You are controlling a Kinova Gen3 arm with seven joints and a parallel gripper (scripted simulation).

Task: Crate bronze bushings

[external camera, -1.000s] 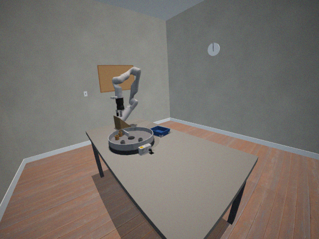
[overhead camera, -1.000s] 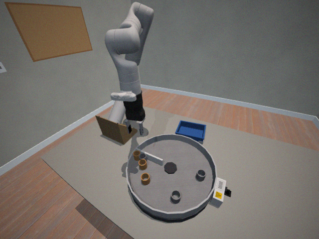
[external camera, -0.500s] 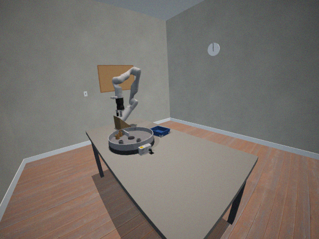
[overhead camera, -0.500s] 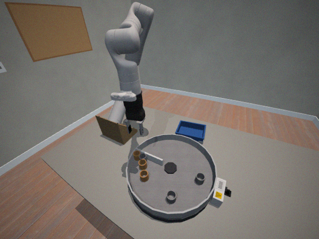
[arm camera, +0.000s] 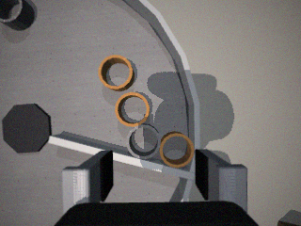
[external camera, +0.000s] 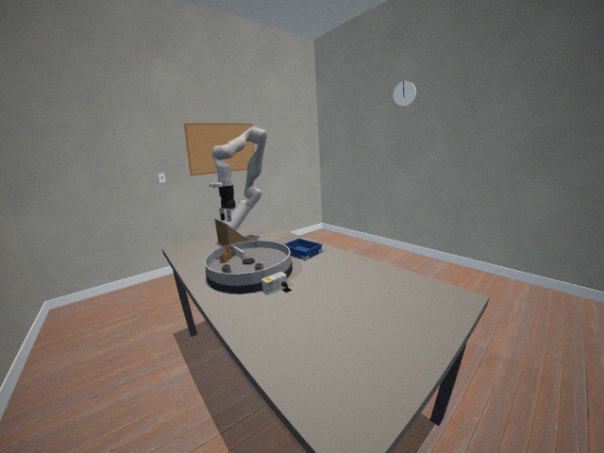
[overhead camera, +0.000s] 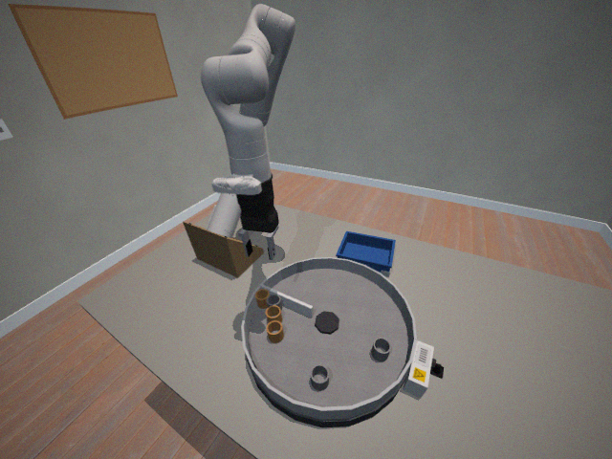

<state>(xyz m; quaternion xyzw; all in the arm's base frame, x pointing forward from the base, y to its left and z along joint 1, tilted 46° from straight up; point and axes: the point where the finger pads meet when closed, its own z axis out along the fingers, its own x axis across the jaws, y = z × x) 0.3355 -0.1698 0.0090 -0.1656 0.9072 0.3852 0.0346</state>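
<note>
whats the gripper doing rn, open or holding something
Gripper: open wide, holding nothing, in the air above the turning table, near the bushings by the white bar.

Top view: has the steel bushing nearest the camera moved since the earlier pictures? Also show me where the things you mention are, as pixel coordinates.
Yes; the steel bushing point(overhead camera: 319, 383) point(external camera: 226, 269) point(arm camera: 25, 17) has shifted left, farther from the white box point(overhead camera: 419, 370) point(external camera: 274, 282).
</note>
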